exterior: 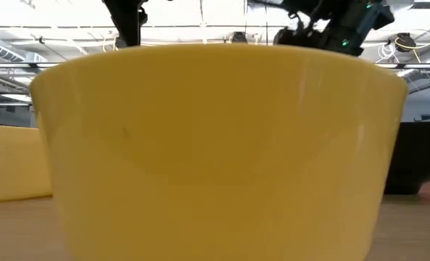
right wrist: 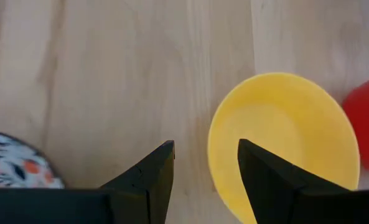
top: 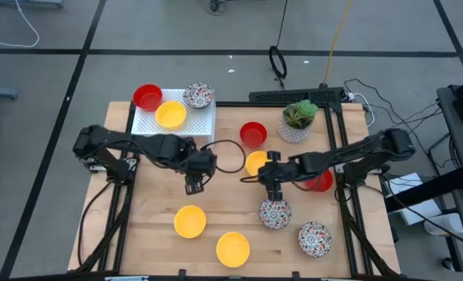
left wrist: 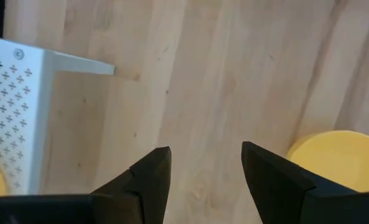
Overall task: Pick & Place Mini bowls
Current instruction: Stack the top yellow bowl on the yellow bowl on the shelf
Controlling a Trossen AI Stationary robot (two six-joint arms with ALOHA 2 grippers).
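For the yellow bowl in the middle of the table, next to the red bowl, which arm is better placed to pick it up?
Probably the right. The right gripper hangs open with one finger already over the rim of the yellow bowl. The left gripper, also open and empty, is over bare wood farther from that bowl.

Looks to me like a robotics lab. Wooden bench (top: 161, 234) on grey tiled floor (top: 44, 94), loose cables (top: 387, 101). Possibly open ceiling trusses (exterior: 26, 36) behind.

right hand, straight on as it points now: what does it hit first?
Probably the yellow bowl at mid-table. The right hand is open and empty, one finger already over the bowl's near rim, the other over bare table. Height above it is unclear.
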